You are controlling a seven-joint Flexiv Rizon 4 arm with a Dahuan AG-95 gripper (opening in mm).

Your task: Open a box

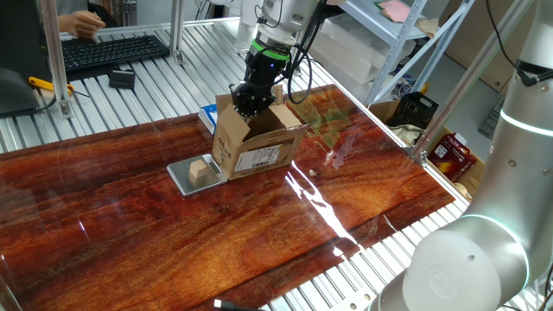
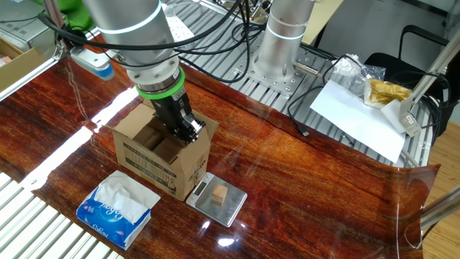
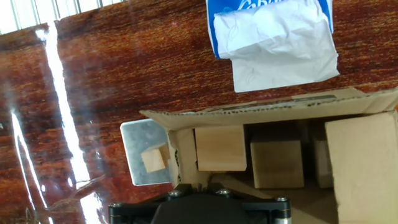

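The box (image 2: 162,155) is seen open, flaps up; the fingers (image 2: 188,131) are at its rim, their spread untellable.

the box (image 2: 162,155) is standing with its flaps (image 1: 278,117) raised, leaving the top open, though the gripper (image 2: 183,129) is filling one corner. a tissue packet (image 2: 115,208) is lying just beside one wall; a metal plate (image 2: 217,201) carrying a wooden cube (image 2: 220,193) is crowding another. the wooden tabletop (image 1: 259,233) beyond is lying bare.
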